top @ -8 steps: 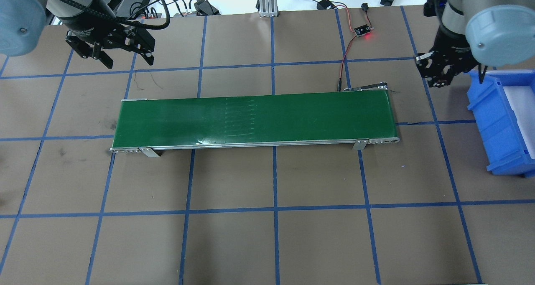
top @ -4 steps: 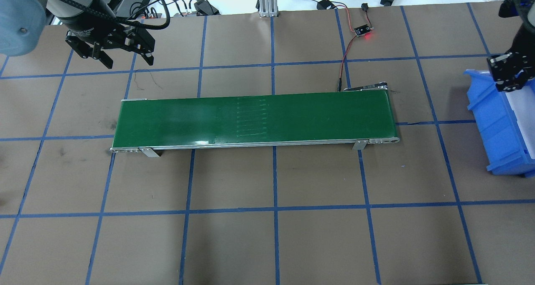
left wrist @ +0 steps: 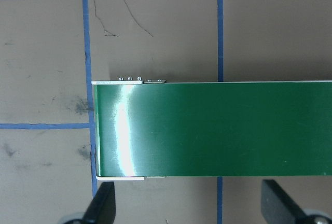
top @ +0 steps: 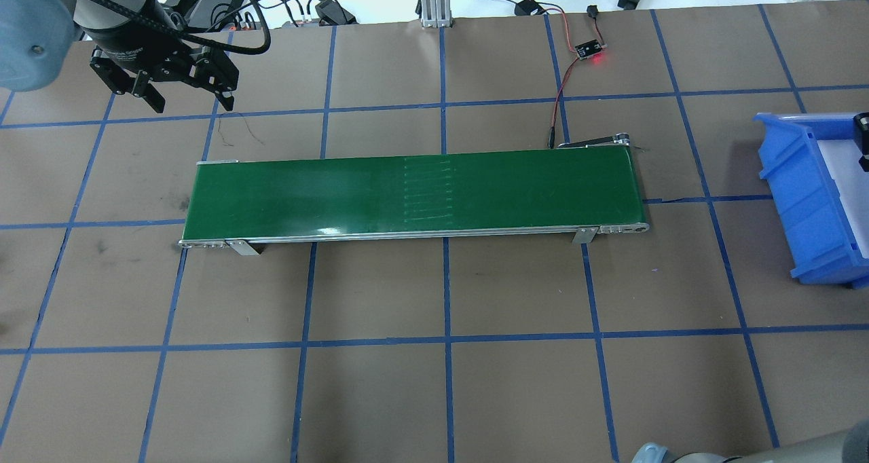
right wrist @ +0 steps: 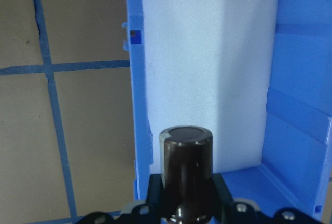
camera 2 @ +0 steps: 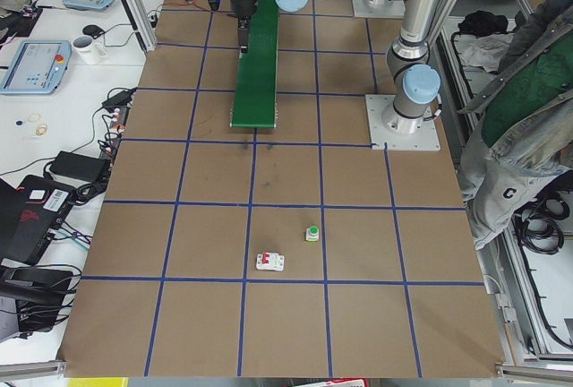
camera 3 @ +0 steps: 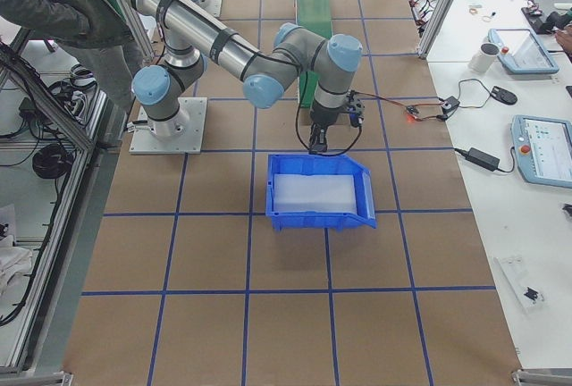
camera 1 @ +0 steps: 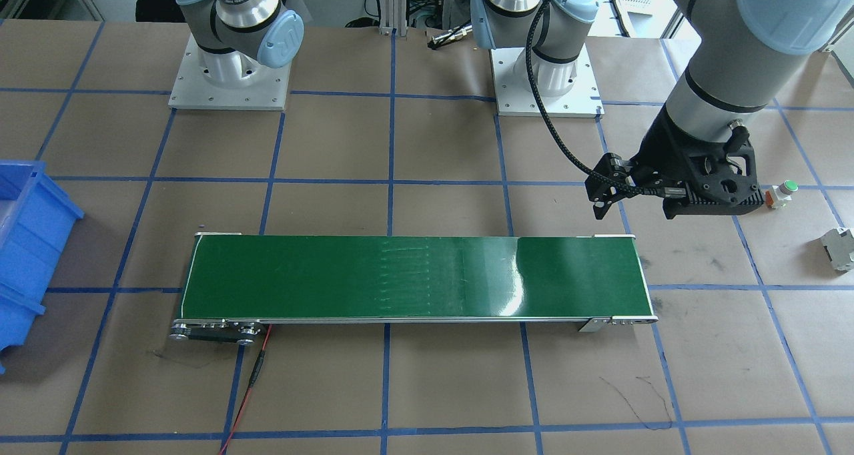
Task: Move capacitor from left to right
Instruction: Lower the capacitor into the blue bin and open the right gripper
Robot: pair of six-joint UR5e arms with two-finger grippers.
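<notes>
The capacitor (right wrist: pixel 185 164), a glossy dark brown stubby cylinder, stands upright between my right gripper's (right wrist: pixel 185 206) jaws, which are shut on it. It hangs over the near left edge of the blue bin (right wrist: pixel 134 105), above its white foam floor. In the overhead view only a sliver of the right gripper (top: pixel 863 140) shows, over the bin (top: pixel 801 198). My left gripper (top: pixel 192 100) is open and empty, hovering beyond the left end of the green conveyor belt (top: pixel 414 191). Its fingertips (left wrist: pixel 104 206) frame the belt end (left wrist: pixel 218 128) in the left wrist view.
A white button part with a green cap (camera 1: pixel 782 193) and a light grey boxy block (camera 1: pixel 840 247) lie on the table at my far left. A small sensor board with a red light (top: pixel 589 49) and its wires lie behind the belt's right end. A person stands behind the robot (camera 2: pixel 528 91).
My right gripper has carried the capacitor rightward from beside the belt's right end to over the blue bin. My left gripper has shifted slightly left. The belt's marks moved right.
</notes>
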